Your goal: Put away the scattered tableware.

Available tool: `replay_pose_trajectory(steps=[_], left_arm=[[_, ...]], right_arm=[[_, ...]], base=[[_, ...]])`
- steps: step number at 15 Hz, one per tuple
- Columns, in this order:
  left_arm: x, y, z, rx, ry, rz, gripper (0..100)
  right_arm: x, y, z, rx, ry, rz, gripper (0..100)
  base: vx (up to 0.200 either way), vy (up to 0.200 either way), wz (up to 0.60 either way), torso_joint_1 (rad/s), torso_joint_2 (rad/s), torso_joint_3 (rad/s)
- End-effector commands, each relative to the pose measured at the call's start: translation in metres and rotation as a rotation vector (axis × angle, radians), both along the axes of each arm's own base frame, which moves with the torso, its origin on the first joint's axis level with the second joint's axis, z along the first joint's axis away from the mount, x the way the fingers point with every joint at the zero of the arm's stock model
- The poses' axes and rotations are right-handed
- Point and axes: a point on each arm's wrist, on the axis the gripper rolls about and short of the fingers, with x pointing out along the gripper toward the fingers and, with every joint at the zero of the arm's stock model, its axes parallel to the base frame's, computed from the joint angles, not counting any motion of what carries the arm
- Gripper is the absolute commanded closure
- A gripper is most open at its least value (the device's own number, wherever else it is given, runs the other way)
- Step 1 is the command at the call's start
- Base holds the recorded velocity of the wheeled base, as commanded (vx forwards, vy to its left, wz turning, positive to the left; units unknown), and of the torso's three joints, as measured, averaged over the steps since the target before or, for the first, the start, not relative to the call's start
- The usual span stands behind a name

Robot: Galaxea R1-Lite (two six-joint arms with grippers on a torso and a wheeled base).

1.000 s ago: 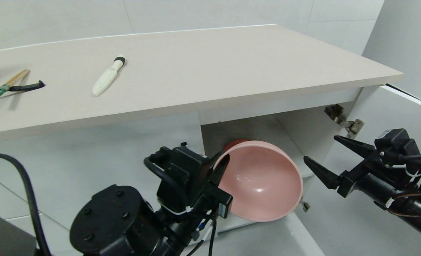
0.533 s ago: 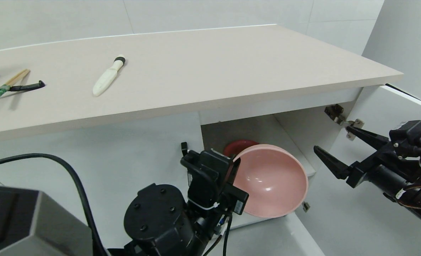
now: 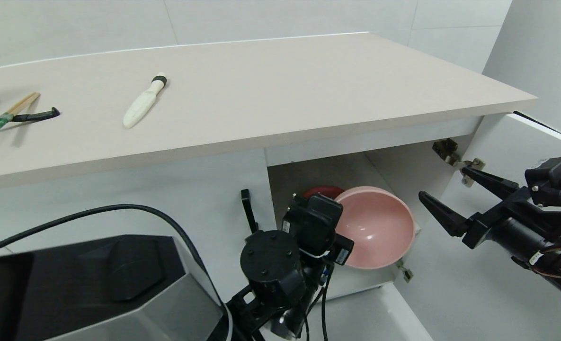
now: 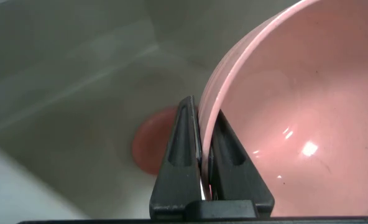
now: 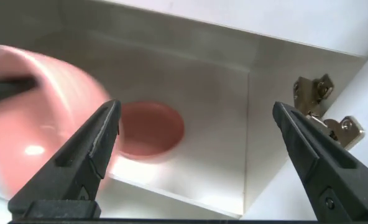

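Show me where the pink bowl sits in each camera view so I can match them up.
Head view: pink bowl tilted on edge at the open cabinet's mouth, centre-right.
Left wrist view: bowl close up, rim pinched by the left gripper.
Right wrist view: bowl blurred, in front of the small red dish.
Shared landmark: that red dish on the cabinet shelf behind the bowl.

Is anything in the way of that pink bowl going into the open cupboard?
No, the door stands open. But a red dish sits on the shelf behind the pink bowl and may crowd it.
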Motion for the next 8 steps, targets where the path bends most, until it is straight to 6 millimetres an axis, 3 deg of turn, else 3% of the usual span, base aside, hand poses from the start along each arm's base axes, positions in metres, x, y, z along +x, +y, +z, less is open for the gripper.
replay_pose_trajectory(steps=[1,5,8], left_arm=[[0.023,-0.016,-0.022,-0.011,0.007,0.069,100],[0.037,-0.02,-0.021,-0.075,-0.001,0.127,100],[0.032,-0.031,-0.007,-0.137,-0.026,0.097,100]], right_arm=[[0.0,0.005,0.002,0.059,0.019,0.035,0],[0.0,0.006,0.006,0.08,0.013,0.042,0],[0.016,0.012,-0.021,0.042,0.118,0.038,0]], base=[[0.0,0.0,0.0,0.0,0.0,0.0],[0.0,0.0,0.0,0.0,0.0,0.0],[0.0,0.0,0.0,0.0,0.0,0.0]])
